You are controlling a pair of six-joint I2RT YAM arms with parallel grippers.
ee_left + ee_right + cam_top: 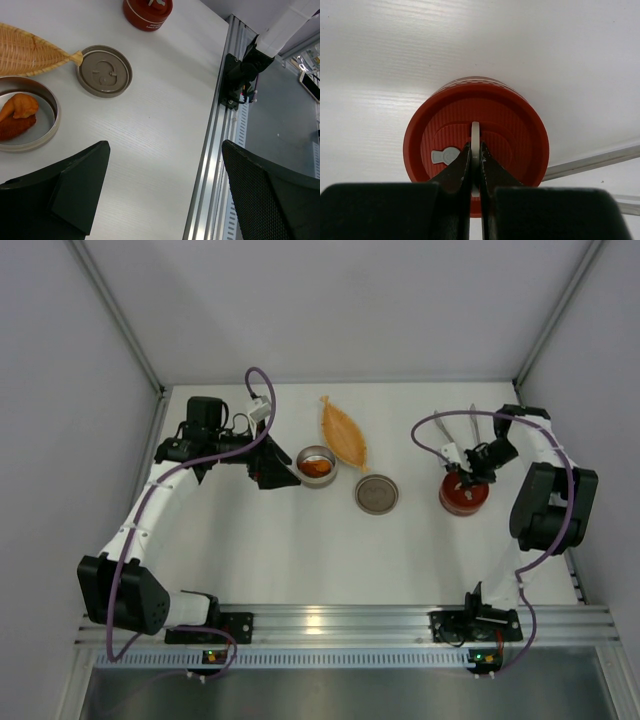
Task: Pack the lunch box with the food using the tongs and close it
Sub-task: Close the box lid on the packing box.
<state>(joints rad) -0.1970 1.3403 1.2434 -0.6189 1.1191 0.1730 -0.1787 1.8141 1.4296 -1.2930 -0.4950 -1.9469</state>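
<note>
The lunch box (318, 466) is a round steel bowl (49, 131) holding orange-brown food (17, 115). Its flat metal inner lid (376, 494) lies on the table just to the right (104, 71). My left gripper (285, 472) hovers at the bowl's left side, open with nothing between the fingers (165, 150). My right gripper (466, 478) is shut on the white upright handle (475, 132) of the red lid (476, 145), which rests on its canister. The silver tongs (473, 420) lie behind the red lid, untouched, and their thin arms (590, 162) show in the right wrist view.
An orange woven leaf-shaped dish (345, 432) lies behind the bowl (25, 50). White walls close in the back and both sides. An aluminium rail (330, 625) carries the arm bases along the near edge.
</note>
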